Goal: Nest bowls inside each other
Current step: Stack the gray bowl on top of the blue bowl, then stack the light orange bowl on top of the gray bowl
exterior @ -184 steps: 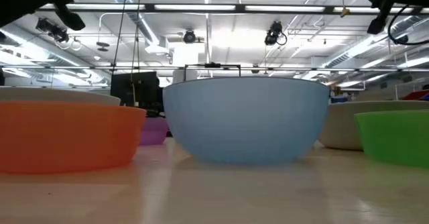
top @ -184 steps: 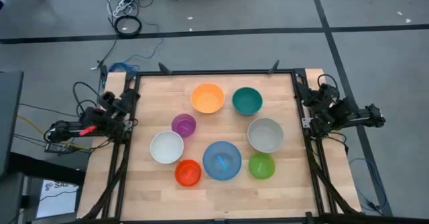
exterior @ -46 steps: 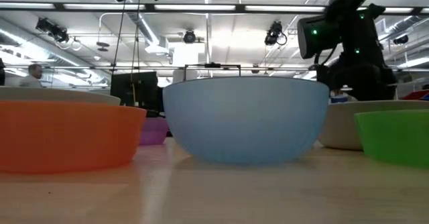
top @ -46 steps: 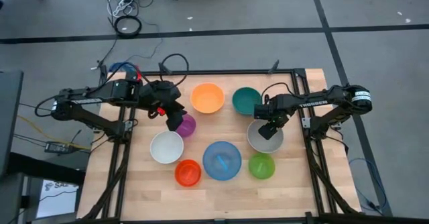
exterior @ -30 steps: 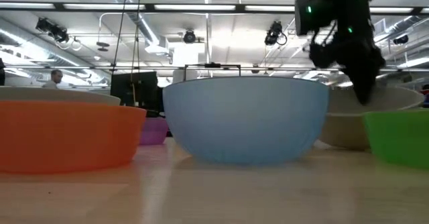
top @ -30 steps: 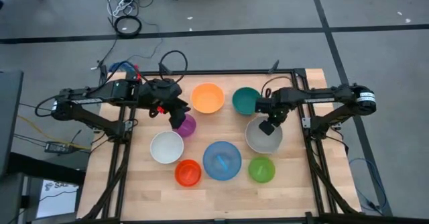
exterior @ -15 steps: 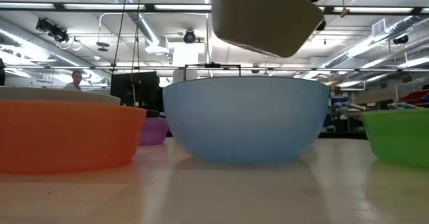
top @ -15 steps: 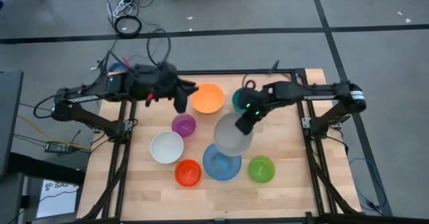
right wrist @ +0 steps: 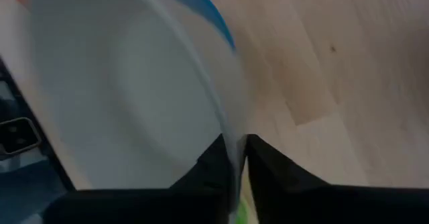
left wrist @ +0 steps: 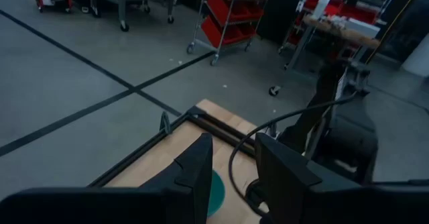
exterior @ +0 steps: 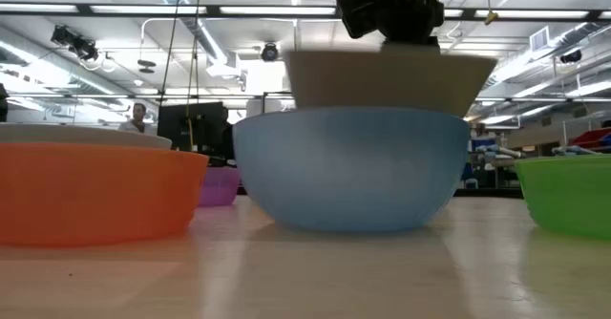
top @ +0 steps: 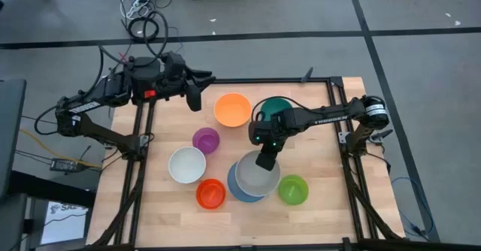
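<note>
Overhead, the left gripper (top: 197,99) hangs at the table's (top: 331,206) far left corner, well apart from every bowl; its fingers (left wrist: 194,167) stand parted with nothing between them. On the left half of the table sit the white bowl (top: 186,164), the red-orange bowl (top: 210,194) just beside it at the near edge, and the purple bowl (top: 205,140) a little farther back. The orange bowl (top: 232,110) sits toward the far edge. At the middle, the blue bowl (top: 233,189) shows only as a crescent, since the grey bowl (top: 258,176) lies inside it, shifted to the right; from table height the grey bowl's rim stands above the blue one's. The right gripper (top: 264,161) is over the grey bowl's far rim, its fingers (right wrist: 213,165) astride the bowl's wall, clamped on it. Behind that arm the teal bowl (top: 286,103) is partly hidden. The green bowl (top: 293,189) sits just right of the blue one.
</note>
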